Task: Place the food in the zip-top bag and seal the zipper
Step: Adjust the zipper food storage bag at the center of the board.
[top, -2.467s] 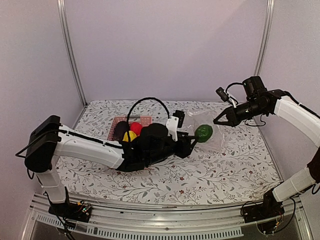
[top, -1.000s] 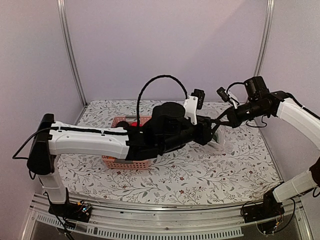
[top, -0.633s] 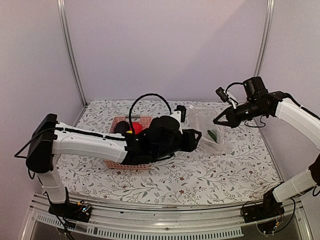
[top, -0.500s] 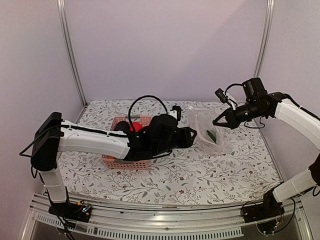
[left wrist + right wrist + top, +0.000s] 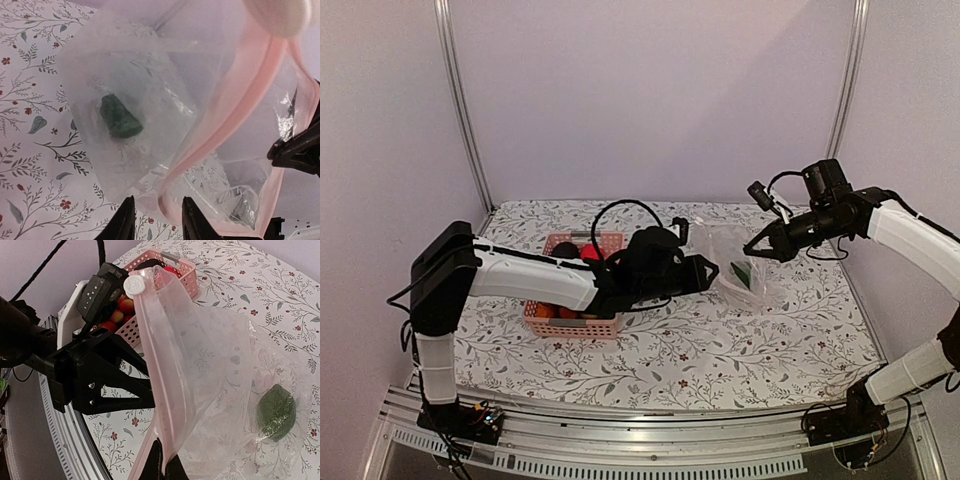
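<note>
Since 2.5 seconds ago, the green piece [image 5: 743, 272] has left our left gripper [image 5: 706, 272] and now lies inside the zip-top bag [image 5: 748, 262], right of the pink basket [image 5: 570, 325]. The gripper has backed toward the basket, jaws narrowly apart and empty. Our right gripper [image 5: 754, 250], farther right of the basket, is pinched on the bag's zipper [image 5: 159, 405] lip, holding the mouth up. We judge 2 risks: that thin lip slipping free and the mouth collapsing, and our left forearm, stretched across the basket, jostling the remaining food [image 5: 590, 254] when it reaches in.

Glossy, crinkly plastic zip-top bag [image 5: 215, 370]
</note>
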Robot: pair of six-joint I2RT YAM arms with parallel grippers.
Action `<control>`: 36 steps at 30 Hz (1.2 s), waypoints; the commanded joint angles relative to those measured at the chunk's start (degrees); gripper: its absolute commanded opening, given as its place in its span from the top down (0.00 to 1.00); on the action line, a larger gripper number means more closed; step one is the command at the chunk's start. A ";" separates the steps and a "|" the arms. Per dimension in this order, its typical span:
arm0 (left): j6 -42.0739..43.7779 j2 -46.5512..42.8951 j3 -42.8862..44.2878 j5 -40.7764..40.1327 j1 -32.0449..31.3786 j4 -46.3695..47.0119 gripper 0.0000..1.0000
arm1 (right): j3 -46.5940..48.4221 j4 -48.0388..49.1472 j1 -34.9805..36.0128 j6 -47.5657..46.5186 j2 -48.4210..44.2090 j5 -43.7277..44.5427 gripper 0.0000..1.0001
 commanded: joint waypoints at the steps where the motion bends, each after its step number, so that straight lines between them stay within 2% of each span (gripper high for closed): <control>1: -0.22 1.67 2.43 3.20 0.62 2.24 0.69 | -0.88 0.91 0.37 -0.63 1.06 -0.52 1.00; 4: -0.17 2.45 3.12 3.24 0.70 2.11 0.69 | -0.95 0.92 0.36 -0.72 1.00 -0.55 1.00; 12: -0.22 3.90 5.51 4.30 0.95 2.65 0.81 | -1.84 1.57 0.45 -0.89 0.73 0.13 1.00; 15: -0.15 4.35 7.16 3.90 0.92 1.28 0.98 | -1.55 1.69 0.45 -0.78 0.88 1.98 1.00; 16: -0.14 4.20 7.76 3.97 0.76 0.80 1.00 | -1.39 1.78 0.45 -0.54 0.86 3.57 1.00; 21: 1.99 1.97 12.39 1.58 -2.60 -5.88 1.00 | 0.43 2.93 -0.09 2.41 1.12 19.15 1.00; 25: 0.37 0.73 14.28 1.92 -4.09 -11.38 1.00 | 2.85 3.00 -1.63 3.58 2.10 27.97 1.00; 29: -2.36 0.36 14.46 3.23 -4.23 -14.46 1.00 | 3.89 3.39 -1.66 3.11 1.82 32.97 1.00; 36: -2.09 0.48 14.19 2.80 -3.74 -13.78 1.00 | 5.08 4.54 -1.63 1.89 -0.15 37.66 1.00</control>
